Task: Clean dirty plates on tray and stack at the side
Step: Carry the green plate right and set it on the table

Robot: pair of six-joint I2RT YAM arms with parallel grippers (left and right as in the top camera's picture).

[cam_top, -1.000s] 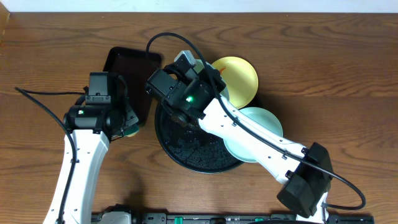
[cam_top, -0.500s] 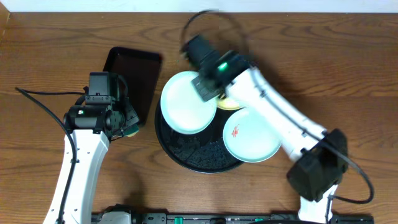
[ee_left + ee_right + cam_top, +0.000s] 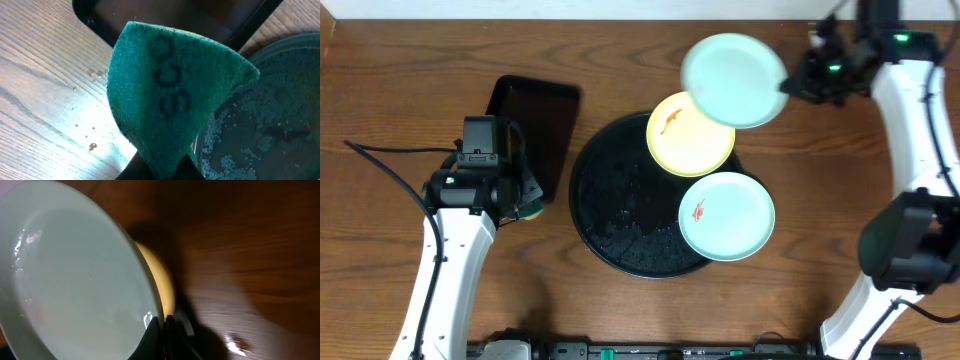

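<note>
Mint-blue plate (image 3: 733,67) now beyond tray (image 3: 610,210), between right fingers (image 3: 150,342)

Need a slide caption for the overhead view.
Right hand holds a clean mint plate aloft; yellow plate and smeared mint plate sit on the tray; left hand grips a sponge.

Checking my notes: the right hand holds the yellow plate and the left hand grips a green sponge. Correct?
No: the right hand holds a mint-blue plate; the overhead view shows the yellow plate on the tray. The left hand does grip the sponge.
</note>
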